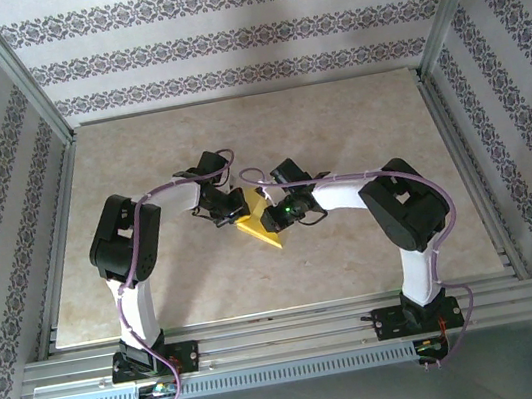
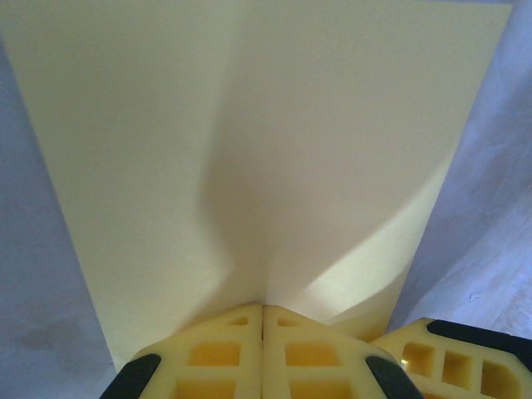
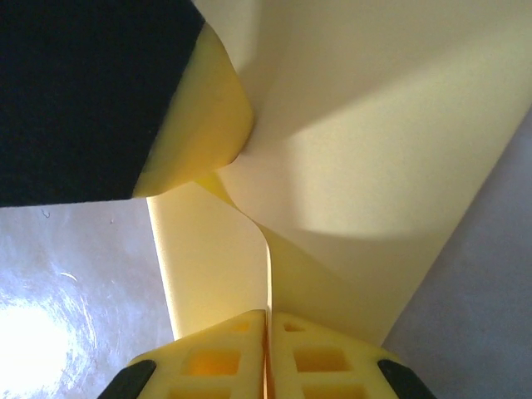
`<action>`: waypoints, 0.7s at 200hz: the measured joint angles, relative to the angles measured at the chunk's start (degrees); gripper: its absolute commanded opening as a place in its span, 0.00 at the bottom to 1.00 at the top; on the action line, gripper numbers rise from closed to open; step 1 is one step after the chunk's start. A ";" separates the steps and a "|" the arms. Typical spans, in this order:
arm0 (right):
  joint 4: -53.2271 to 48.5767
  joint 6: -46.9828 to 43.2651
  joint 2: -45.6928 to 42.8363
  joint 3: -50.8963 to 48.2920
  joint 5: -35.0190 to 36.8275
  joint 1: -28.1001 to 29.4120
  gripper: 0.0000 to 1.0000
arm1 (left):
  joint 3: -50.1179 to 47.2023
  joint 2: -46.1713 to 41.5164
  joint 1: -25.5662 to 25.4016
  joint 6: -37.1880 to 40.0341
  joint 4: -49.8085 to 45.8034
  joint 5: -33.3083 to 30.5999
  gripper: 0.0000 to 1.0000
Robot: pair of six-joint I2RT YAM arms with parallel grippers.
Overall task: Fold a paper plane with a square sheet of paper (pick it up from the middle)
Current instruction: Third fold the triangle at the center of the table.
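Sheet: the square sheet of paper (image 1: 256, 225), plain yellow, is pinched between both tools over the middle of the surface (image 1: 355, 125). One pointed corner reaches toward the near edge.
Contact with surface: cannot tell whether that corner touches down or hangs just above.
Sheet, left wrist view: a broad panel with a soft bend running up from the grip. Its upper part runs past the frame, and I cannot tell whether the bend is a pressed crease.
Left tool: the left tool (image 2: 263, 320) has its jaws pressed together on the sheet's lower edge, right at the bend.
Right tool: the right tool (image 3: 268, 322) also has its jaws closed, with a thin edge of the sheet running down between them.
Spacing: the tools sit just beside each other. In the right wrist view the left tool's finger (image 3: 212, 133) lies against the sheet, blurred and cut off.
Hidden: from above, the tools and wrists cover most of the sheet, leaving a yellow wedge.
Surface: pale and marbled, out of focus in the wrist views, with glare at lower left of the right wrist view.
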 measured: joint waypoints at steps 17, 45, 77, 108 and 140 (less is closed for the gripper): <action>-0.02 -0.13 0.07 0.02 0.04 0.00 0.12 | -0.07 -0.79 0.17 -0.79 0.07 -0.24 0.12; -0.02 -0.20 0.11 0.02 0.09 -0.02 0.12 | -1.97 -5.66 1.18 -3.15 1.18 -1.27 0.14; -0.04 -0.20 0.11 0.04 0.07 0.00 0.12 | -6.69 -11.87 1.57 -6.93 5.57 -0.83 0.14; -0.39 -0.20 0.44 0.57 0.07 0.00 0.12 | -11.06 -12.57 0.48 -11.37 10.58 0.66 0.10; -0.42 -0.20 0.63 0.79 0.07 0.00 0.12 | -14.10 -12.55 -1.53 -15.56 14.08 0.66 0.07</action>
